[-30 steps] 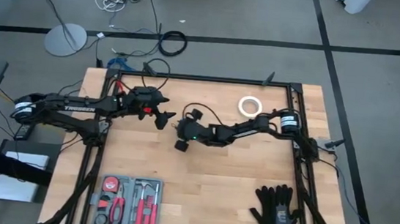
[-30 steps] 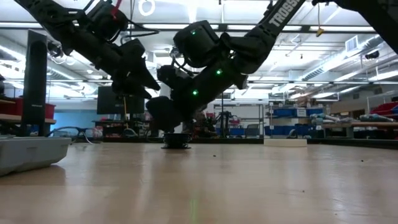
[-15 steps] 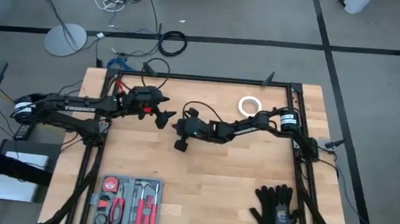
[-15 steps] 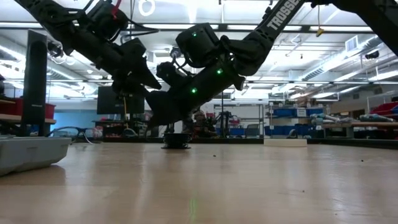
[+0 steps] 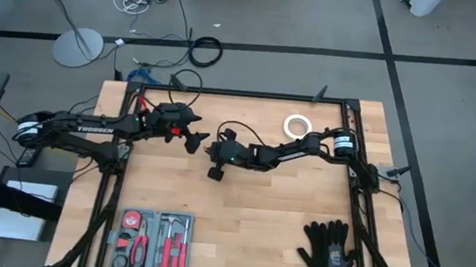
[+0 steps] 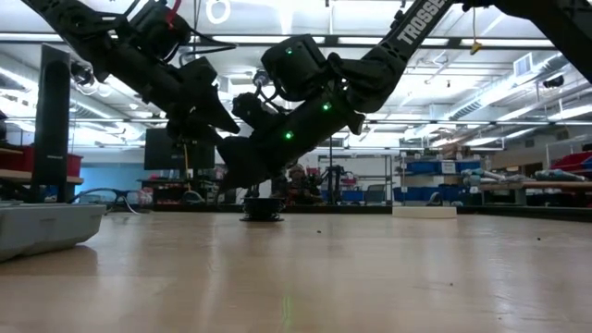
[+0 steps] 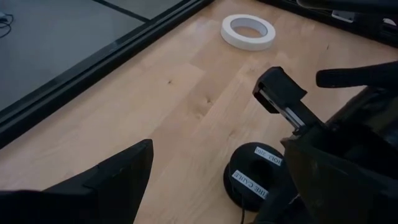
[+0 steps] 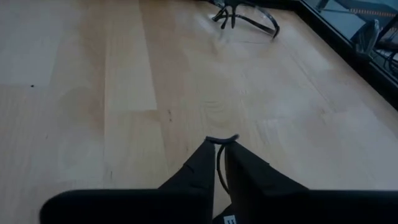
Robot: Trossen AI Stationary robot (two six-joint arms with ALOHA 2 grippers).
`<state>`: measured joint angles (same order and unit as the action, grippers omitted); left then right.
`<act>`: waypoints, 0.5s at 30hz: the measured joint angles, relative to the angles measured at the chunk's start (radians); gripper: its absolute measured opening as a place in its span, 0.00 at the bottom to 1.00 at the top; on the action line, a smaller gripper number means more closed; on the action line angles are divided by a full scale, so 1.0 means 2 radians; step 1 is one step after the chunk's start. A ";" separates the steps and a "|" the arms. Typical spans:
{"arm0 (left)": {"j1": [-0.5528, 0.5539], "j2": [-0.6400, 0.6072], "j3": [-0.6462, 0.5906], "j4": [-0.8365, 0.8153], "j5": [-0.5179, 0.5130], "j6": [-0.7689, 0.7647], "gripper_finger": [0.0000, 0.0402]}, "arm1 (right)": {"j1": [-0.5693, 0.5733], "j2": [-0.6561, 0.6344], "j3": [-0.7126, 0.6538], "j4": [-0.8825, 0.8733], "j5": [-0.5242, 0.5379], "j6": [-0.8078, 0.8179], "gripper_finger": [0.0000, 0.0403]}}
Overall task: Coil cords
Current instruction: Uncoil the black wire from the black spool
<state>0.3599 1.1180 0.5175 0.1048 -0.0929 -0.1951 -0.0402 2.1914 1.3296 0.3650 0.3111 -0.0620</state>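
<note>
Grasp step: right hand (image 8: pixel 219 163) pinched shut on cord (image 8: pixel 219 168) above puck (image 7: pixel 255 177), left hand (image 5: pixel 194 140) wide open, empty; next, wind loops

Your cord (image 8: pixel 219 163) is a very thin black strand, and a short bend of it sticks out between the nearly closed fingertips of the right hand (image 8: pixel 217 144), which pinches it just above the surface. The small round black puck (image 7: pixel 255 175) it joins lies flat on the wood directly under that hand, white labels facing up, one with the word "CABLE". From table height the puck (image 6: pixel 262 209) looks like a low dark disc. The rest of the cord's loops are hidden from you.
</note>
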 joint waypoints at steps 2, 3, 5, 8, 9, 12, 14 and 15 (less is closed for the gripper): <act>0.000 0.000 0.000 0.000 0.000 0.000 0.91 | 0.000 0.000 0.000 0.000 0.000 0.000 0.12; 0.000 0.000 0.000 0.000 0.000 0.000 0.91 | 0.000 0.000 0.000 0.000 0.000 0.000 0.14; 0.000 0.000 0.000 0.000 0.000 0.000 0.91 | 0.000 0.000 0.000 0.000 0.001 0.000 0.17; 0.000 0.000 0.000 0.000 0.000 0.000 0.91 | 0.000 0.000 0.000 0.000 0.011 0.000 0.21; 0.000 0.000 0.000 0.000 0.000 0.000 0.91 | 0.000 0.000 0.000 0.000 0.015 0.000 0.22; 0.000 0.000 0.000 0.000 0.000 0.000 0.91 | 0.000 0.000 0.000 0.000 0.018 0.000 0.23; 0.000 0.000 0.000 0.000 0.000 0.000 0.91 | 0.000 0.000 0.000 0.000 0.018 0.000 0.23; 0.000 0.000 0.000 0.000 0.000 0.000 0.91 | 0.000 0.000 0.000 0.001 0.018 0.000 0.22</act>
<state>0.3599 1.1180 0.5175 0.1055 -0.0937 -0.1951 -0.0406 2.1914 1.3296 0.3661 0.3470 -0.0620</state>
